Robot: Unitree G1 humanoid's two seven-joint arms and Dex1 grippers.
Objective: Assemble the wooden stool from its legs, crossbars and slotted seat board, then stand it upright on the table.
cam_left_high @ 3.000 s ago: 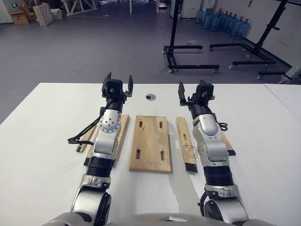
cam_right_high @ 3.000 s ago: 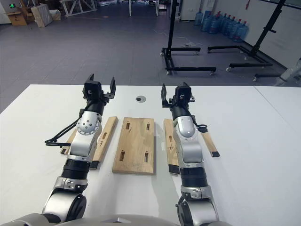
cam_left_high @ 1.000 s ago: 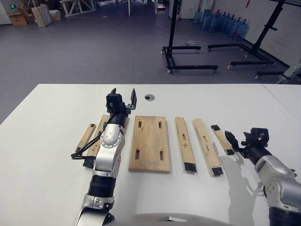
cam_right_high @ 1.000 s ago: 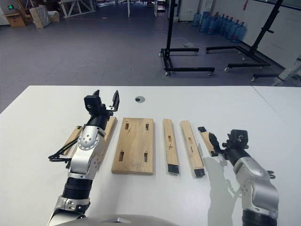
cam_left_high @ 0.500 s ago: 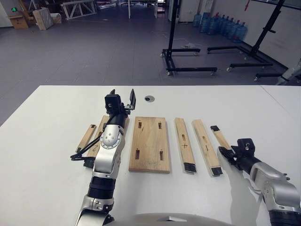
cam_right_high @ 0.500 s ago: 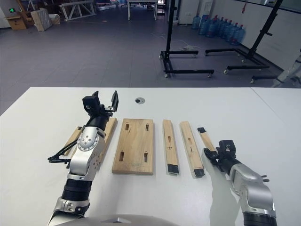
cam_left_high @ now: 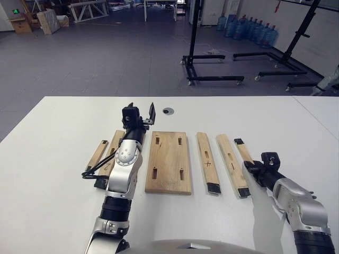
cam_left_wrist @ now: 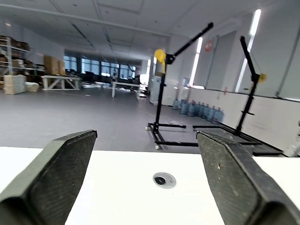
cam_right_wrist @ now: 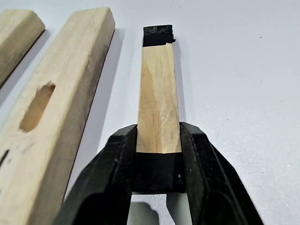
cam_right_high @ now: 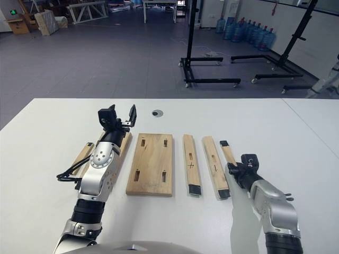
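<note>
we find the right gripper (cam_right_wrist: pixel 158 157) clamped on the crossbar (cam_right_wrist: pixel 158 101) at its near end, bar running up-frame; left gripper (cam_left_wrist: pixel 146 157) spread, empty.

Grey floor (cam_left_high: pixel 106 47) stretches beyond the white table (cam_left_high: pixel 47 159); black wheeled stands (cam_left_high: pixel 194 37); blue water bottles (cam_left_high: pixel 249 27) against the wall.

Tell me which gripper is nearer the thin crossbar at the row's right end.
Right. The right gripper is closed on the near end of the thin crossbar; the left gripper hangs open at the far left corner of the seat board.
</note>
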